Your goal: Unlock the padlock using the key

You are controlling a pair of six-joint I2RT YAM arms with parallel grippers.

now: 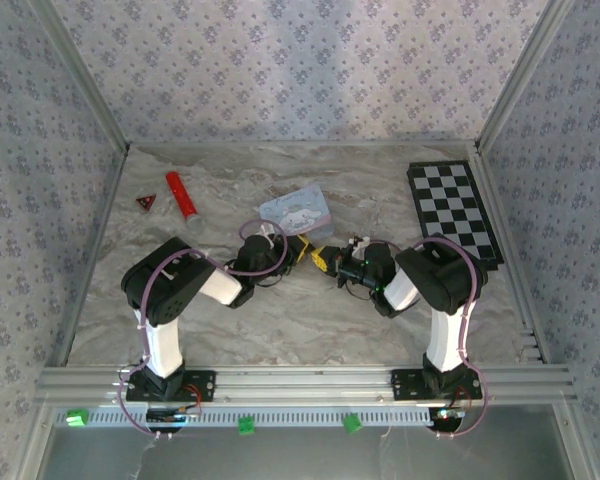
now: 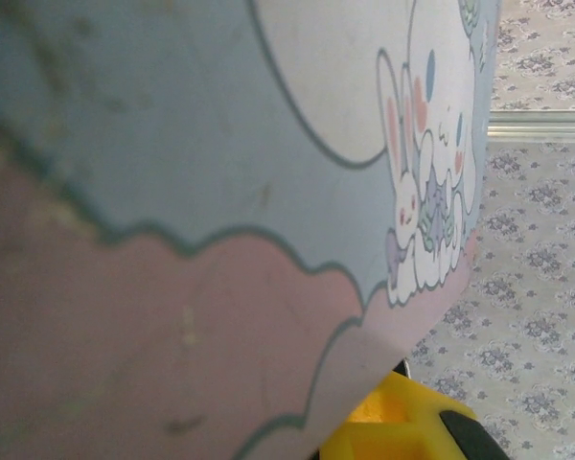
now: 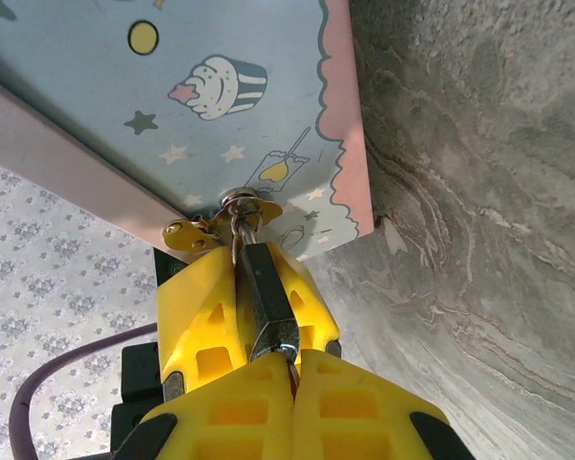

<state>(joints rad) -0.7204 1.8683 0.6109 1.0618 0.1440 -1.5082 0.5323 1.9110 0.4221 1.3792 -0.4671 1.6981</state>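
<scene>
The padlock is a small dark block whose shackle passes through the brass hasp of a pale blue cartoon tin. My left gripper is shut on the padlock's sides, and its yellow fingers flank the block. Directly below the padlock's bottom end, my right gripper is shut on the key, a thin metal sliver whose tip sits at the lock's end. In the left wrist view the tin is very close, above one yellow finger.
A red cylinder and a small red triangle lie at the back left. A checkerboard lies at the right. The tin sits tilted just behind the two grippers at mid-table, on the marbled surface.
</scene>
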